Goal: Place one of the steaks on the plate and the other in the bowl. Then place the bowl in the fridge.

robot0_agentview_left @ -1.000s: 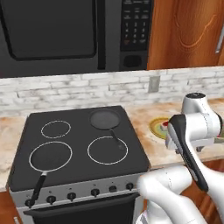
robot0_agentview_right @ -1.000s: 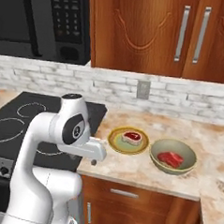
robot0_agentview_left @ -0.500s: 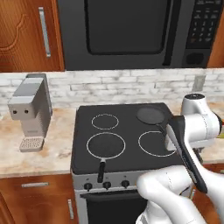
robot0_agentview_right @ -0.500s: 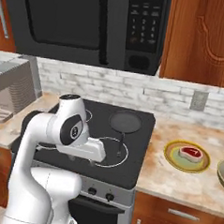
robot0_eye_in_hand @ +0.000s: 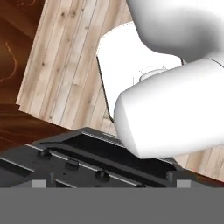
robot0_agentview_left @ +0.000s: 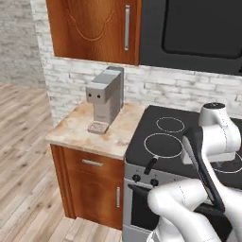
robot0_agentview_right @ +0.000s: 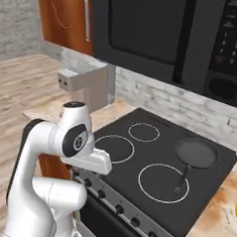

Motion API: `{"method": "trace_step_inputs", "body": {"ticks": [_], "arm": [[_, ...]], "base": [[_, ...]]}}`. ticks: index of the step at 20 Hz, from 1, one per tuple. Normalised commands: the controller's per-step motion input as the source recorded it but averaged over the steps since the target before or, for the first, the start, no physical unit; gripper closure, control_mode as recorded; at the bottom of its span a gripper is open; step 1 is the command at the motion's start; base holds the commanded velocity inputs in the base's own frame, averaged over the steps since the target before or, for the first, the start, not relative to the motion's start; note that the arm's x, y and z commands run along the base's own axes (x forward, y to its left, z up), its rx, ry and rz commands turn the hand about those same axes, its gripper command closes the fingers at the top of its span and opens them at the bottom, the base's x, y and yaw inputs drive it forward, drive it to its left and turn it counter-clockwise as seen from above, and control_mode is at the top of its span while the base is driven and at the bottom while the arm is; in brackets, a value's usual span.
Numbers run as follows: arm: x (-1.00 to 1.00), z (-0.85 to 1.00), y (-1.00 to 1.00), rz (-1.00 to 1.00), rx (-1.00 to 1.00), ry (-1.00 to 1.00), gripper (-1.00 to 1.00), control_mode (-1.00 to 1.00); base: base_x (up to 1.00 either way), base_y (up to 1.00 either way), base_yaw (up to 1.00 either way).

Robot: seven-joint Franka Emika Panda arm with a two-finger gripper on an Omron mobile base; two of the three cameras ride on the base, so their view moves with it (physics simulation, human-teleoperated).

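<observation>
Four knobs of the stove [robot0_agentview_right: 162,168] pass below. Jaws stand wide, holding nothing. Best reach the fridge squarely before reaching.

Stove [robot0_agentview_left: 189,142] cut by right edge, microwave [robot0_agentview_right: 185,35] cropped at top

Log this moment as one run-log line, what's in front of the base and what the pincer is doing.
scene: stove, coffee machine on counter | pan on back burner | pincer: open, empty
</observation>
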Motion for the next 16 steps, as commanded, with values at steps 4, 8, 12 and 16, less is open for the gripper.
{"method": "trace_step_inputs", "body": {"ticks": [4, 8, 12, 16], "arm": [[0.00, 0.00, 0.00, 0.00, 0.00, 0.00, -1.00, 1.00], [0.00, 0.00, 0.00, 0.00, 0.00, 0.00, -1.00, 1.00], [0.00, 0.00, 0.00, 0.00, 0.00, 0.00, -1.00, 1.00], [0.00, 0.00, 0.00, 0.00, 0.00, 0.00, -1.00, 1.00]], "base": [[-0.11, 0.78, 0.79], [-0.02, 0.78, 0.78], [0.00, 0.35, 0.67], [0.03, 0.44, 0.79]]}}
